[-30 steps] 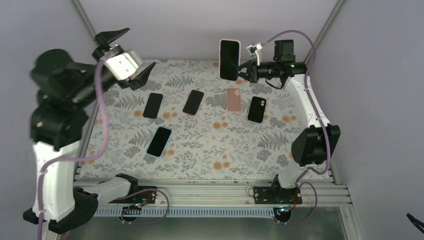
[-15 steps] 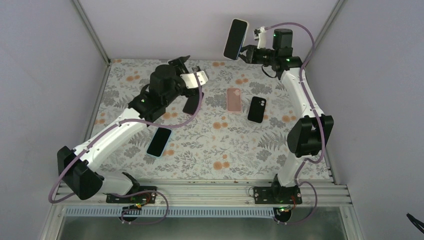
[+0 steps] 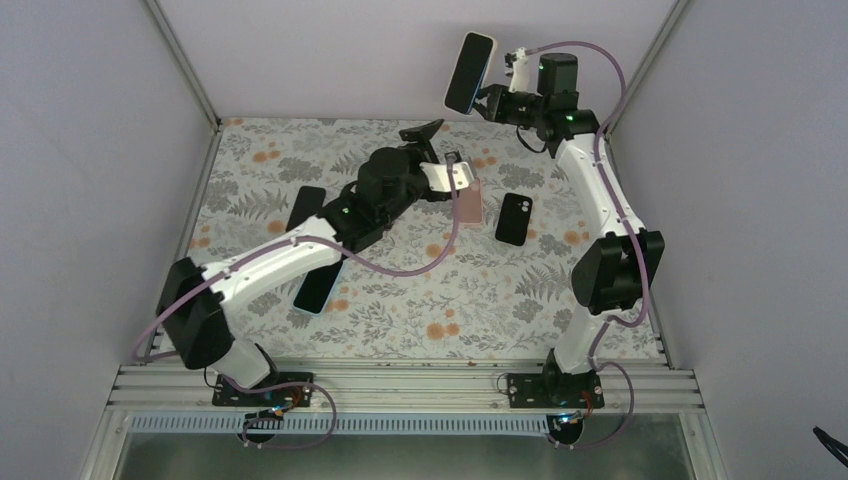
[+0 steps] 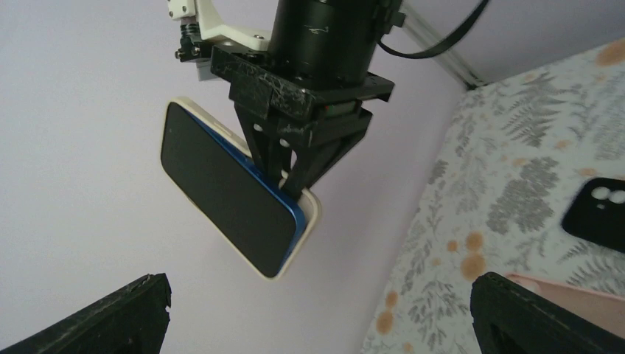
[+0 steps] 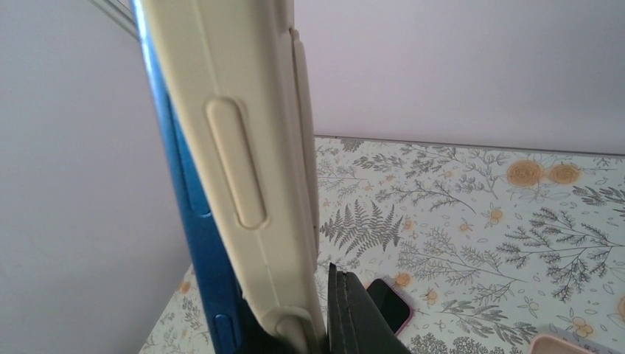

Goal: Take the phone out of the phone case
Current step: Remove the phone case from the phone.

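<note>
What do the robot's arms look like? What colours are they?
The left arm and right arm are white tubes joined by chunky black joints, each trailing a purple cable. The left claw and right claw are black. A green light glows near the right wrist.

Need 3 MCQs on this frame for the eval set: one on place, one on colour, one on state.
1. Where is the cased phone?
A) flat on the table
B) held in the air by the right gripper
C) propped against the wall

2. What colour is its case?
A) cream
B) pink
C) black

3. The left gripper is:
A) shut on a phone
B) open and empty
C) out of view

Key:
1 B, the left wrist view shows the right gripper clamping it in mid-air.
2 A, the right wrist view shows a cream shell over a blue phone.
3 B, its fingers sit wide apart in the left wrist view, with nothing between them.
</note>
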